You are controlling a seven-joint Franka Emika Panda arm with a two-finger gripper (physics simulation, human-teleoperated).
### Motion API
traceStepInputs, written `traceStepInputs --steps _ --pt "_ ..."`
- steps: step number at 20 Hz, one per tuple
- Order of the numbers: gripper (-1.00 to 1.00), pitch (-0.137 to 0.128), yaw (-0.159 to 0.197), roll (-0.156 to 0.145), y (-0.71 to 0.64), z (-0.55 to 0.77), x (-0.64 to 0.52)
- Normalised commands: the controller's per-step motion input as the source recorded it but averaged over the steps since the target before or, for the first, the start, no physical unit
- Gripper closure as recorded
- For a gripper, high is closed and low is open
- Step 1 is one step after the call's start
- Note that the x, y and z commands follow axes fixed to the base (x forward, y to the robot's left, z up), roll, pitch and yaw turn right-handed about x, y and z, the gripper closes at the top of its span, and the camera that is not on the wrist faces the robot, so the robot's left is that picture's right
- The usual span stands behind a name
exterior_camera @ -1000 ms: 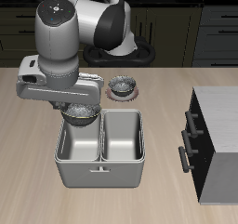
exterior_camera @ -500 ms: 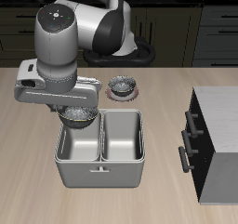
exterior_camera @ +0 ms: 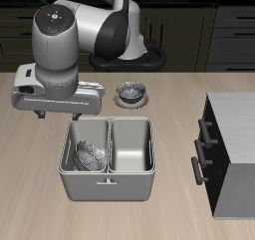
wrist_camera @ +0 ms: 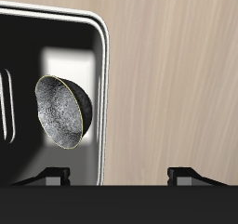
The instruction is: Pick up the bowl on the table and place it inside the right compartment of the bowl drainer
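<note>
The bowl (exterior_camera: 90,156) lies tilted on its side inside the right compartment of the bowl drainer (exterior_camera: 108,185), the well farther from the cabinet. In the wrist view the bowl (wrist_camera: 60,110) shows its speckled inside and leans near the well's wall, below the drainer's rim (wrist_camera: 104,79). My gripper (exterior_camera: 62,113) hangs open above the back edge of the drainer, with nothing between its fingers. Both fingertips (wrist_camera: 56,175) stand wide apart around the gripper's (wrist_camera: 121,177) empty gap.
A twin bowl on a pinkish disc (exterior_camera: 130,91) stands behind the drainer. A grey cabinet box with a dark front (exterior_camera: 234,149) sits beside the drainer. The drainer's other well (exterior_camera: 131,149) holds nothing.
The gripper held the bowl just over the well before; now it has opened and shifted a little, and the bowl has dropped into the compartment.
</note>
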Motion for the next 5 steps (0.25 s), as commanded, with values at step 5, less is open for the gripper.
traceStepInputs --steps 5 --pt "-1.00 0.006 0.009 -0.005 -0.04 -0.02 -0.03"
